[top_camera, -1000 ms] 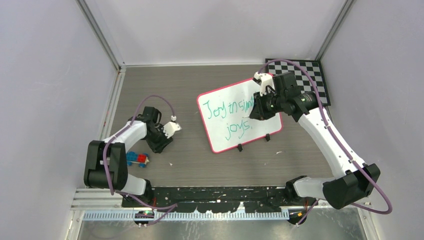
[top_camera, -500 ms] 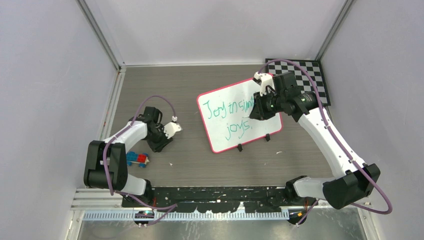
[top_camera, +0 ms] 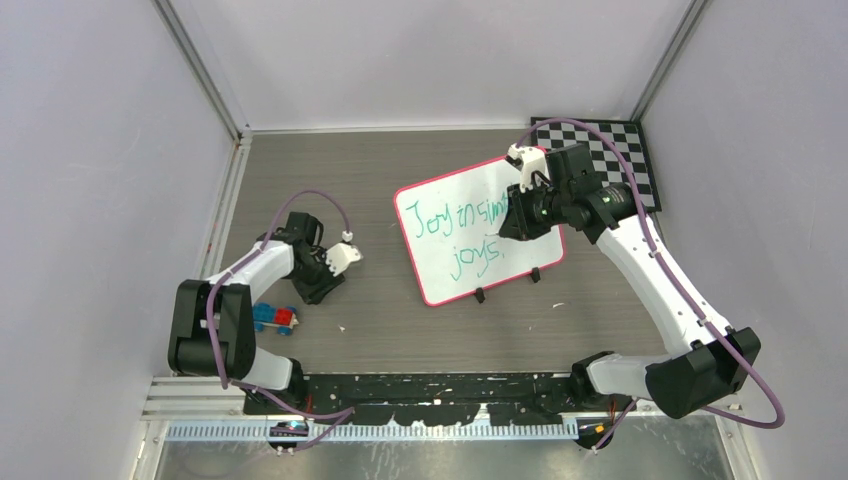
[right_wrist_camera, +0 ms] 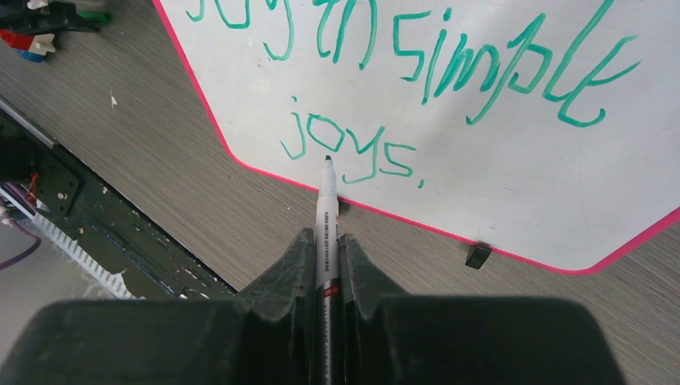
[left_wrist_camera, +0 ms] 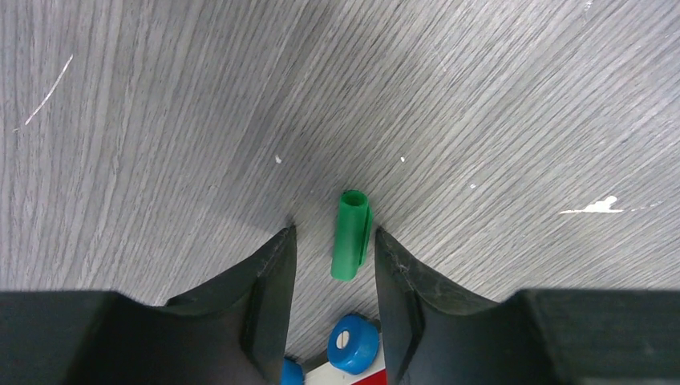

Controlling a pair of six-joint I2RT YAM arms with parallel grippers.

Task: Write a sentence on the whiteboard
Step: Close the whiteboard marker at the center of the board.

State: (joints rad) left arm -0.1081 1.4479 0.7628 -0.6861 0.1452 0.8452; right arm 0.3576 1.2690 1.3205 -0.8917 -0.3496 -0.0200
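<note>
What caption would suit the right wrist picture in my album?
Right pincer grips a marker, its tip near the green sentence "Joy in simple joys." on the pink-rimmed whiteboard.

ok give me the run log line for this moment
right gripper: shut on marker, tip at lower line of sentence | left gripper: open, green cap between jaws on table | whiteboard: two green lines written

Near left on grey wood-grain table (top_camera: 400,330): green cap (left_wrist_camera: 352,235) lying flat, just beside blue-and-red toy blocks (top_camera: 274,318). Far right: black-and-white checkered board (top_camera: 620,140). Right of centre: white marker (right_wrist_camera: 327,216), dark tip.
</note>
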